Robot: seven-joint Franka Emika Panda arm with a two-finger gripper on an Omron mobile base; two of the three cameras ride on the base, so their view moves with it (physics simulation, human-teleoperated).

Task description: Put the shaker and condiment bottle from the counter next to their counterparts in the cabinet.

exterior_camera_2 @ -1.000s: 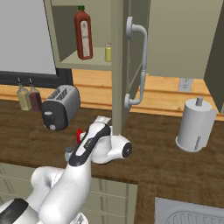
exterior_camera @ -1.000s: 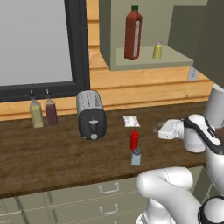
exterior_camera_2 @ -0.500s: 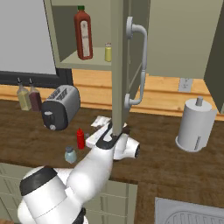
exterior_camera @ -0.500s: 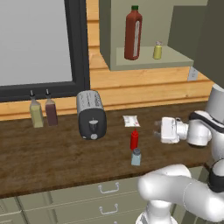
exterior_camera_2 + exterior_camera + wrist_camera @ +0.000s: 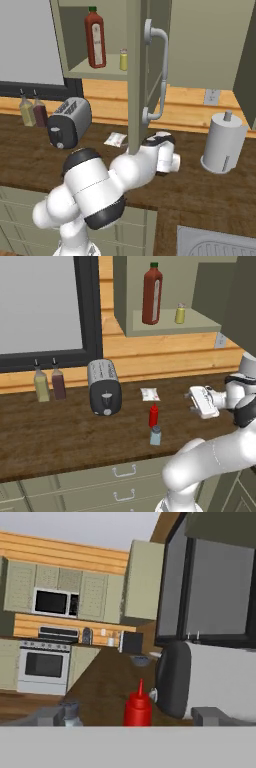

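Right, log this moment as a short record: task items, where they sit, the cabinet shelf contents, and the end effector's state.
shaker: upright on the counter, just in front of the red bottle
red bottle: upright on the counter, right of the toaster
cabinet: open; tall sauce bottle and yellow shaker on its shelf
end effector: open, holding nothing, right of the two items, pointing toward them
task progress: neither item moved yet
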